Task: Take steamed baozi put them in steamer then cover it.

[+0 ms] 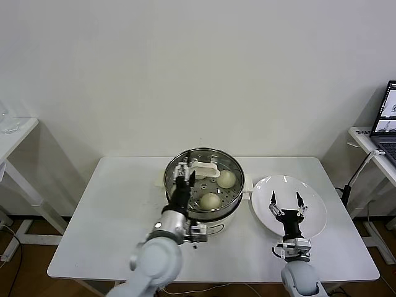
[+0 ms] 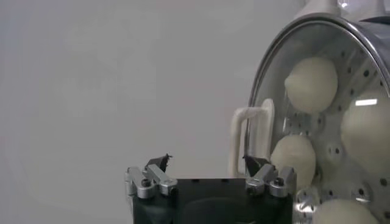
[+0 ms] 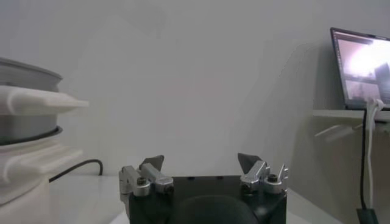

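Note:
The steel steamer (image 1: pixel 230 209) stands at the table's middle on its white base. A clear lid with a white handle (image 1: pixel 205 169) lies on it. Two baozi (image 1: pixel 226 179) show through the lid in the head view. The left wrist view shows several baozi (image 2: pixel 311 84) on the perforated tray, and the lid handle (image 2: pixel 251 137). My left gripper (image 1: pixel 184 173) is open and empty just left of the handle; it also shows in the left wrist view (image 2: pixel 207 161). My right gripper (image 1: pixel 285 202) is open and empty above the bare white plate (image 1: pixel 312 213).
The steamer's side (image 3: pixel 24 85) shows in the right wrist view. A laptop (image 1: pixel 388 117) sits on a side table at the right, with a cable (image 1: pixel 356 176) hanging beside it. Another white table (image 1: pixel 12 133) stands at the left.

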